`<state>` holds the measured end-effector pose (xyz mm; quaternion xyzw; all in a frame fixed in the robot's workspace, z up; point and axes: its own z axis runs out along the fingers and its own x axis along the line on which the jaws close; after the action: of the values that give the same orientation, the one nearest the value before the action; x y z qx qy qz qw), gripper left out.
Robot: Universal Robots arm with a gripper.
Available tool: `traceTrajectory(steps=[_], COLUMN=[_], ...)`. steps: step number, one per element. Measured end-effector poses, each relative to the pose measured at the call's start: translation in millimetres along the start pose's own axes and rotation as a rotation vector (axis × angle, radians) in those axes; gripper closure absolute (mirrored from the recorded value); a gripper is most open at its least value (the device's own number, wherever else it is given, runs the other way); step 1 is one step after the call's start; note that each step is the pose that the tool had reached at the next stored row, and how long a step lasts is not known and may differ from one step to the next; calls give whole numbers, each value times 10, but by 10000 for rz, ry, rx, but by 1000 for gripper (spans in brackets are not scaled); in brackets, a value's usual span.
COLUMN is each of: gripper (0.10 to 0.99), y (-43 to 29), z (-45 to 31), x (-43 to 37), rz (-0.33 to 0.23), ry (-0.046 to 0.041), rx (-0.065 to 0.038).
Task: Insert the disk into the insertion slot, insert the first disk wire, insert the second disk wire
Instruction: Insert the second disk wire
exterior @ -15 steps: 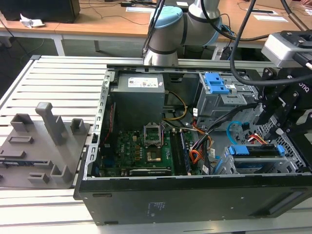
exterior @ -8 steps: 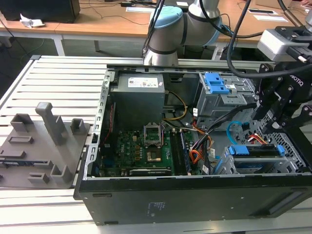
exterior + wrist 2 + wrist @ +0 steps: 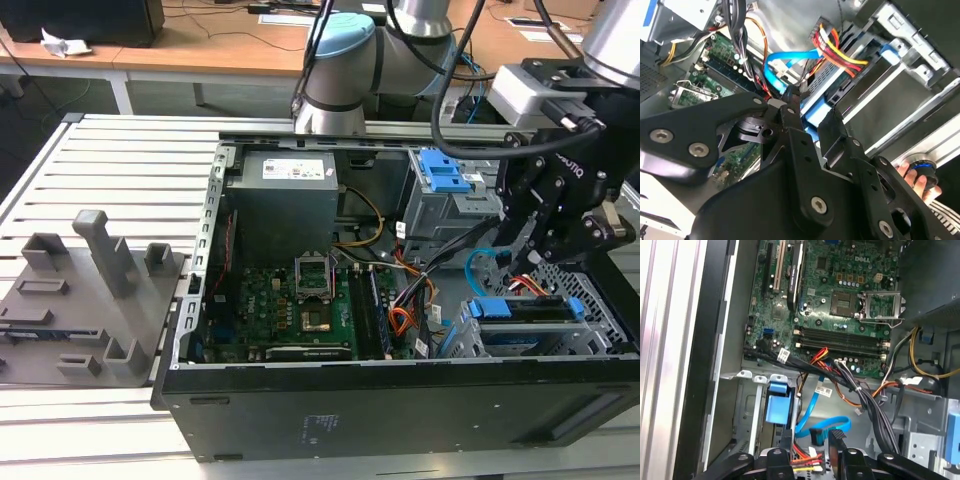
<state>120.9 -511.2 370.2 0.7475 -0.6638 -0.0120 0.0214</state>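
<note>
Seating looks mostly done: the low grey perforated-metal insertion slot (image 3: 590, 320) already holds the disk, red-yellow-black first disk wire (image 3: 840, 50) still loose. The black gripper (image 3: 807, 112) is parted slightly, nothing clamped, beside the light-blue flat second disk wire (image 3: 785, 62); squaring its plug is advised.

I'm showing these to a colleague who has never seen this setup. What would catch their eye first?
Probably the open computer case with its green circuit board, then the black gripper reaching down at the drive cage on the exterior view's right. Close by, the light-blue cable and red-and-yellow wire bundle stand out.
</note>
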Motion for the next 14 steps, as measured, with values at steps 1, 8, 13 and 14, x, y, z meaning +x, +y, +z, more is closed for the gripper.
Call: traceTrajectory(steps=[1,8,13,14], gripper=[663,745,925,925], y=[17,24,24,24], z=[13,75,75,75], x=[-3,-5,-5,-4], rz=[0,-22,-33,-34], ry=[25,86,86,85], rx=[-3,-10,-9,-9])
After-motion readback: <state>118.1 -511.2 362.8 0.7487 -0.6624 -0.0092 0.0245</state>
